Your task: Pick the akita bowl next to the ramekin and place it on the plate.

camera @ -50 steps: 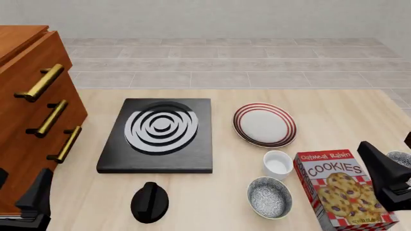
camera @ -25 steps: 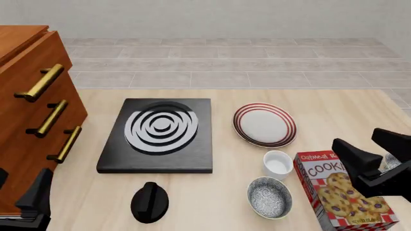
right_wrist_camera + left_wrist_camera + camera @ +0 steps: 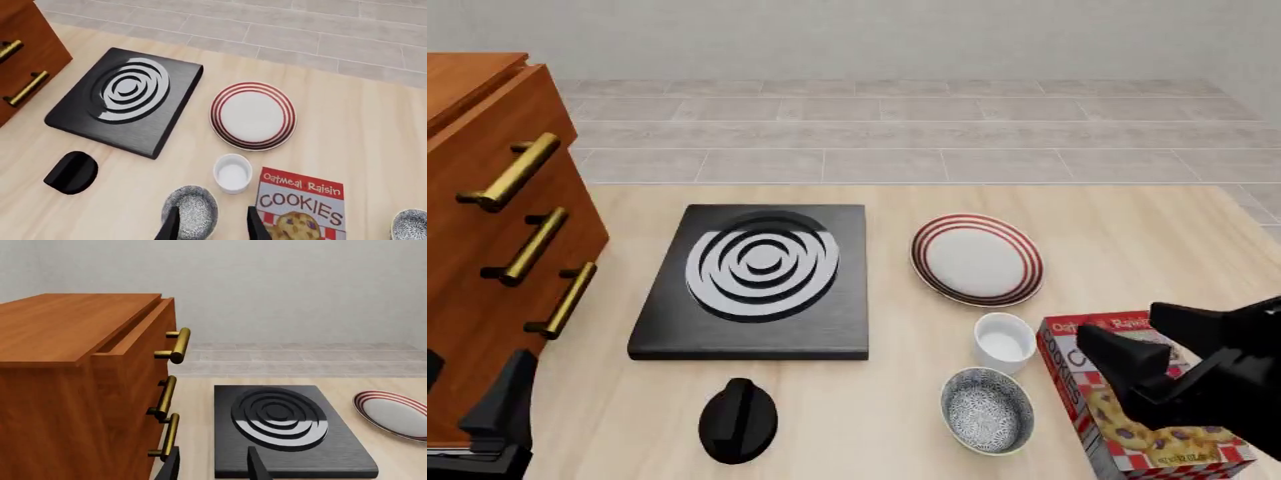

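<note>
The table (image 3: pixel 868 440) is flanked on its left by a wooden drawer cabinet (image 3: pixel 487 230). A slab (image 3: pixel 757 280) is set just right of that, and the plate (image 3: pixel 976 258) is found right of the slab. The ramekin (image 3: pixel 1005 341) is placed nearer the camera than the plate, with the akita bowl (image 3: pixel 988 409) just in front of it. A cookie box (image 3: pixel 1128 400) is laid right of both, and a second bowl (image 3: pixel 409 225) is seen beyond the box. A knob (image 3: pixel 738 420) is sat in front of the slab.

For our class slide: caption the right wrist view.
Open right gripper above the akita bowl beside the ramekin, plate beyond.
</note>
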Controlling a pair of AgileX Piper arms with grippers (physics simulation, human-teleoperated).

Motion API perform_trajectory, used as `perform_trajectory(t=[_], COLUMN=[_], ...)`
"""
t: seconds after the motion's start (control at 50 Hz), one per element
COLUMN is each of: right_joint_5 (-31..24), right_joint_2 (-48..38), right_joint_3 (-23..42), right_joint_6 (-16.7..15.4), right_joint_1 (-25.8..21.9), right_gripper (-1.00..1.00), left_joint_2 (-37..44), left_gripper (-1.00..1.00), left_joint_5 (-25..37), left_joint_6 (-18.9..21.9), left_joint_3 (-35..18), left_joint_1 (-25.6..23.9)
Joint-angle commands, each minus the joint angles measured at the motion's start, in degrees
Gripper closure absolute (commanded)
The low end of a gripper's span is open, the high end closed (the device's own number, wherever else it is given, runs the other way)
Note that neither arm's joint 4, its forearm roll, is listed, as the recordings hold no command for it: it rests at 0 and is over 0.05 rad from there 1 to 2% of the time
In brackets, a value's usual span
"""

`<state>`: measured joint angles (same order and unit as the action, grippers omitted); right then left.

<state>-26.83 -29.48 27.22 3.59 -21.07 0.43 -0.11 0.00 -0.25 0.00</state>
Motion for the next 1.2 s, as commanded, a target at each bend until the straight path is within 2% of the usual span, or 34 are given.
perform_trajectory(t=[0.02, 0.38, 0.62, 0.76, 0.78, 0.94, 1.2], right_joint_5=[-1.88, -1.37, 0.0, 0.77, 1.44, 2.36, 5.61], right_joint_2=[-1.47, -7.0, -10.76, -12.61, -13.43, -14.26, -18.07], right_joint_3=[-1.09, -1.74, -2.24, -1.89, -2.29, -2.44, -3.16], right_joint_6=[2.69, 5.49, 10.83, 12.77, 14.33, 14.8, 13.27], right_joint_1=[-2.07, -3.5, -5.58, -5.91, -5.95, -5.05, -1.02], right_gripper=[-1.0, -1.0, -1.0, -1.0, -1.0, -1.0, -1.0], left_joint_2=[0.0, 0.0, 0.0, 0.0, 0.0, 0.0, 0.0], left_gripper=[-1.0, -1.0, -1.0, -1.0, -1.0, -1.0, -1.0], left_joint_5=[0.0, 0.0, 0.0, 0.0, 0.0, 0.0, 0.0], left_joint_6=[0.0, 0.0, 0.0, 0.0, 0.0, 0.0, 0.0], left_joint_3=[0.0, 0.0, 0.0, 0.0, 0.0, 0.0, 0.0], left_joint_1=[0.0, 0.0, 0.0, 0.0, 0.0, 0.0, 0.0])
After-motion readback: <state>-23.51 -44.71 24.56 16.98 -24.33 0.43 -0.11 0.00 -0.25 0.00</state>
